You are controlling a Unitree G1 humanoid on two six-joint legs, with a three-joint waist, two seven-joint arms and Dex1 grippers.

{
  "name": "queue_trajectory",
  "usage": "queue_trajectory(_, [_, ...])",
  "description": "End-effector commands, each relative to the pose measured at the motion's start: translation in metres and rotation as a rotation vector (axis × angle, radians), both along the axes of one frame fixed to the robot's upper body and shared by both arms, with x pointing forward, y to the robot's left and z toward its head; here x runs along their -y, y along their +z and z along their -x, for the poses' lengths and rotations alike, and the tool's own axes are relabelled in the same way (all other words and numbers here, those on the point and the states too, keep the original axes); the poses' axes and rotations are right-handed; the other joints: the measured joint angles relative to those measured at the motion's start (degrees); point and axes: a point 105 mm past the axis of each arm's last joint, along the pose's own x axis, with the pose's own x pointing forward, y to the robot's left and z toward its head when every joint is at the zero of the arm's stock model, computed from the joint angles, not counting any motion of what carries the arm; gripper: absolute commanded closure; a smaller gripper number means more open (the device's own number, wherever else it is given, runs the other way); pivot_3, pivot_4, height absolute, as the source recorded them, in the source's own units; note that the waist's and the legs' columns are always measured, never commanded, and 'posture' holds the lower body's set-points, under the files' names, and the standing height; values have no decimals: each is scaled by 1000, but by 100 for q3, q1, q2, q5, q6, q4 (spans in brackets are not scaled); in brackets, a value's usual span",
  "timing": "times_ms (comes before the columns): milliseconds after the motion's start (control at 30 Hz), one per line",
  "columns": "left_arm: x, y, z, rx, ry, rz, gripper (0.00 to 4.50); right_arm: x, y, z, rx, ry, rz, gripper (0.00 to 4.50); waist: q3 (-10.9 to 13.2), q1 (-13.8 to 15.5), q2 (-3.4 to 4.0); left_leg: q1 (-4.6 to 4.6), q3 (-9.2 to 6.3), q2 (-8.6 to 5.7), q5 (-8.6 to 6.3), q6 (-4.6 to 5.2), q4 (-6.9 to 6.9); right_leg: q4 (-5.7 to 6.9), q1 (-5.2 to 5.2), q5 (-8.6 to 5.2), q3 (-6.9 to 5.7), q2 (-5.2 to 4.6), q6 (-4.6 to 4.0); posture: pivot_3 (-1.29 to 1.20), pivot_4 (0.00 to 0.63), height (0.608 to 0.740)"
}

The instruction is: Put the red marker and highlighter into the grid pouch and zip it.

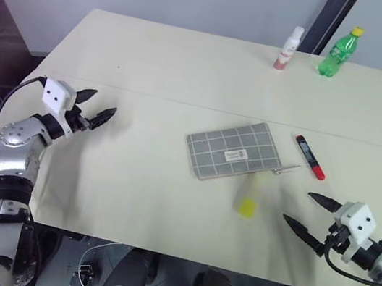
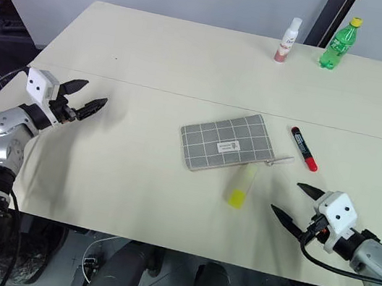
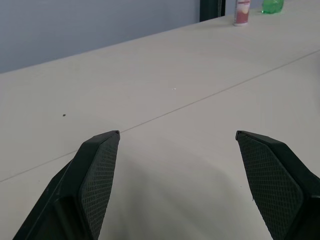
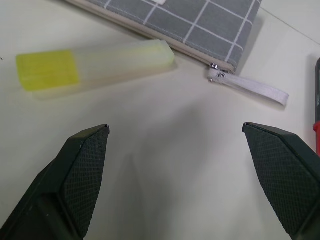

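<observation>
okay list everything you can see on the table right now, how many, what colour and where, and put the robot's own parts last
pouch: one, grey with light grid lines, table centre, lying flat, zip pull toward the marker
highlighter: one, pale yellow with a brighter yellow end, just in front of the pouch
marker: one, red and black, right of the pouch, apart from it
green bottle: one, green with yellow cap, far edge, upright
white bottle: one, white with pinkish base, beside the green bottle, upright
table: one, cream
left gripper: one, black fingers, open, over the table's left side
right gripper: one, black fingers, open, near the right front edge
</observation>
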Motion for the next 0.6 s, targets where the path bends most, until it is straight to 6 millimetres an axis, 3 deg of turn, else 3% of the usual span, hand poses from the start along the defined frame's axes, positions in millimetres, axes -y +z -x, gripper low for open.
queue_trajectory(33, [-4,13,1,49,9,-11,585,5,10,-1,42,-7,21,66,0,0,0,0,0,0,0,0,0,0,0,0,0,0,0,0,150,740])
queue_trajectory(600, [-3,14,3,68,0,-24,585,6,13,-2,48,-12,18,66,0,0,0,1,0,0,0,0,1,1,2,0,0,0,0,0,150,740])
